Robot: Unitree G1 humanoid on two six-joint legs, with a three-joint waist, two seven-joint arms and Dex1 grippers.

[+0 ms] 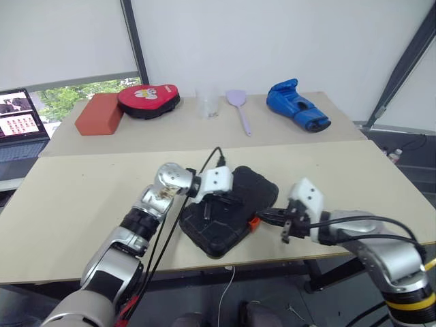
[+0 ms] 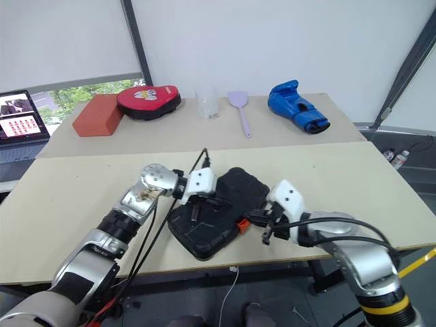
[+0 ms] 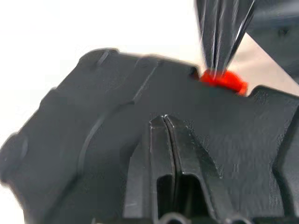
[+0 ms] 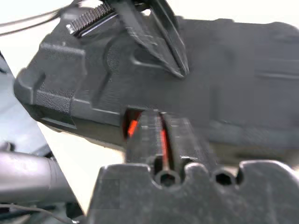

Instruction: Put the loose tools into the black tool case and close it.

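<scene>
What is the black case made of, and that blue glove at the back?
The black tool case looks like hard moulded plastic: matte, with raised ribs and a grainy surface, plus an orange latch that also looks plastic. The blue glove looks like padded leather or vinyl, since it is puffy with a soft sheen; which one is unclear.

Two pale tables, white-walled room.
Near table (image 1: 82, 204) abuts a far table (image 1: 170, 133). White wall (image 1: 272, 41) and blind (image 1: 61, 37) behind; window strip (image 1: 75, 95) shows green foliage. Dark pole (image 1: 134, 41) upright, laptop (image 1: 20, 126) on the left.
</scene>
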